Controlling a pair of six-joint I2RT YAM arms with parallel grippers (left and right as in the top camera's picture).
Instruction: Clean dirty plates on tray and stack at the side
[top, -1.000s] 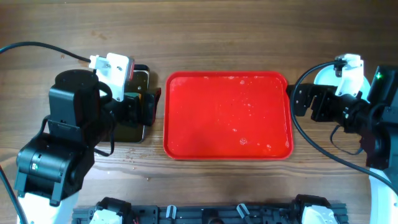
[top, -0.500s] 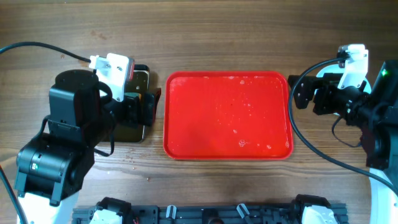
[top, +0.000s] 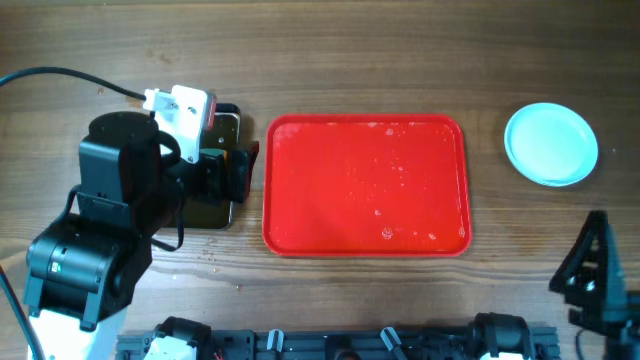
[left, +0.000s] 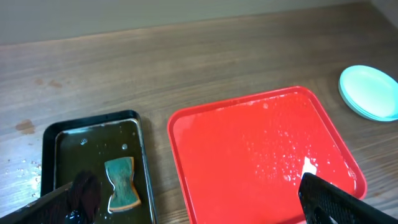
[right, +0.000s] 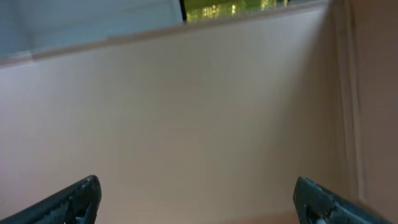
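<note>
Brown wood-grain table (top: 380, 40); plain beige wall (right: 186, 118) behind.

Left arm (top: 110, 220): black rounded joint housings, white wrist camera mount (top: 182, 108), black cable (top: 60, 76) (single, unsleeved). Right arm (top: 592, 285): black, partly visible. Right gripper (right: 196, 183): matte black tapered fingers (right: 71, 200).

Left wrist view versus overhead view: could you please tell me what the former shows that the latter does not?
Only the left wrist view shows the whole sponge lying in the black pan. Only the overhead view shows the left arm, covering most of that pan, and the right arm at the lower right. Both show the plates stacked on the table and the red tray, which holds none of them.
</note>
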